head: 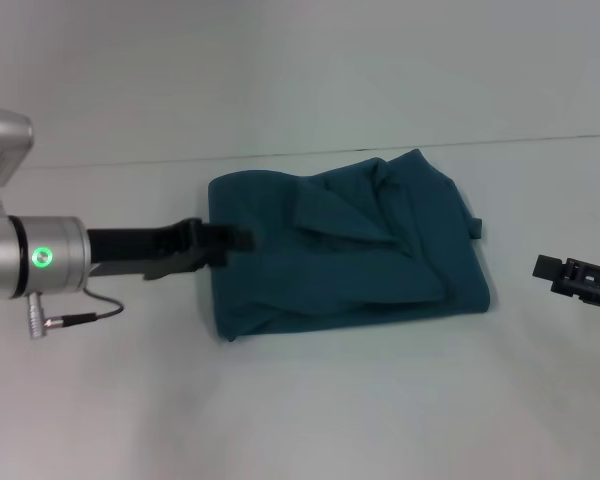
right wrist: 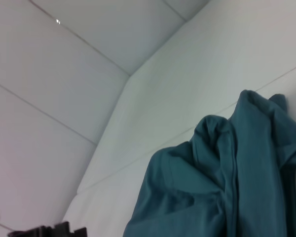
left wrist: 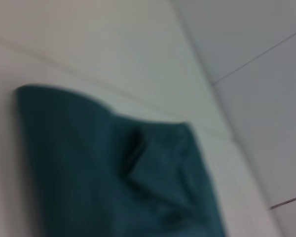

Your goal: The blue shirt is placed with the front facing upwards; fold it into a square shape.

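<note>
The blue shirt lies in the middle of the white table, already gathered into a rough, nearly square bundle. Its left edge is fairly straight, but the top layer is rumpled: a loose flap runs diagonally across the upper half, and the far right corner bulges out, with a small tab of cloth poking from the right edge. No print shows on the surface that faces up.

The left gripper reaches in from the left well above the table, its tip over the shirt's left edge, about halfway along it. Its dark fingers are partly open, but whether they pinch cloth or only hover over it cannot be told from the head view, and the left wrist view shows only the shirt and the table. The right gripper sits well apart from the shirt, off to the right near the picture's edge, with nothing in it; how far it is open cannot be told.

The step in hand appears to be tidying or finishing a fold from the left side. To do it well, the left gripper should take every layer at the edge rather than only the top one, lift low, and carry the cloth straight across so the edges meet. The crumpled right corner will probably need flattening for a true square.
</note>
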### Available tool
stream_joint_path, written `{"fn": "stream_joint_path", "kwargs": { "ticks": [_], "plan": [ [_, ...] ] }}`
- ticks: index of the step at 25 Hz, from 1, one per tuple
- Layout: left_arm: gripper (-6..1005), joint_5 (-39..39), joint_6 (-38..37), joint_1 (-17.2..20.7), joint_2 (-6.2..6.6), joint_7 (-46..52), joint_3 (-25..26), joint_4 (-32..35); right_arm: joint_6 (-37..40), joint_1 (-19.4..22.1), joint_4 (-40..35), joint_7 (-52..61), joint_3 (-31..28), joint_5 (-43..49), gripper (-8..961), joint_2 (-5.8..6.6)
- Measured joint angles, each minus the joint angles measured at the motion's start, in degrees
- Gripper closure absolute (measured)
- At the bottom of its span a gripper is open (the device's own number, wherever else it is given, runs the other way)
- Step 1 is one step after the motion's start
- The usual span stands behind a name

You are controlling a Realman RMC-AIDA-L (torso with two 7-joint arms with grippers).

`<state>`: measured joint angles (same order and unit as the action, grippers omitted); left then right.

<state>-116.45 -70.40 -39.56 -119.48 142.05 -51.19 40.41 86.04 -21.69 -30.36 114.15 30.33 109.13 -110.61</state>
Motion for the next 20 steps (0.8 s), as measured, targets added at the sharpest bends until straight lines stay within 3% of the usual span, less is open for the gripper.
{"fn": "stream_joint_path", "kwargs": {
  "ticks": [3, 8, 13, 20],
  "plan": [
    [436, -5.9, 1.3, -0.5, 0.26, 0.8, 1.2, 0.7, 0.0, -0.4, 0.0, 0.0, 0.0, 0.3, 115, 0.04],
    [397, -6.1, 2.8, 0.0, -0.03, 1.0, 1.7, 2.1, 0.0, -0.4, 0.0, 0.0, 0.0, 0.3, 116, 0.00],
    [158, -6.5, 3.1, 0.1, -0.14, 2.3, 2.0, 1.7, -0.3, -0.2, 0.2, 0.0, -0.3, 0.3, 118, -0.10],
    [113, -6.7, 7.1, -1.0, -0.97, 7.4, 1.7, -2.7, -0.4, -0.5, 0.4, -0.1, -0.3, 0.3, 120, -0.26]
  ]
}}
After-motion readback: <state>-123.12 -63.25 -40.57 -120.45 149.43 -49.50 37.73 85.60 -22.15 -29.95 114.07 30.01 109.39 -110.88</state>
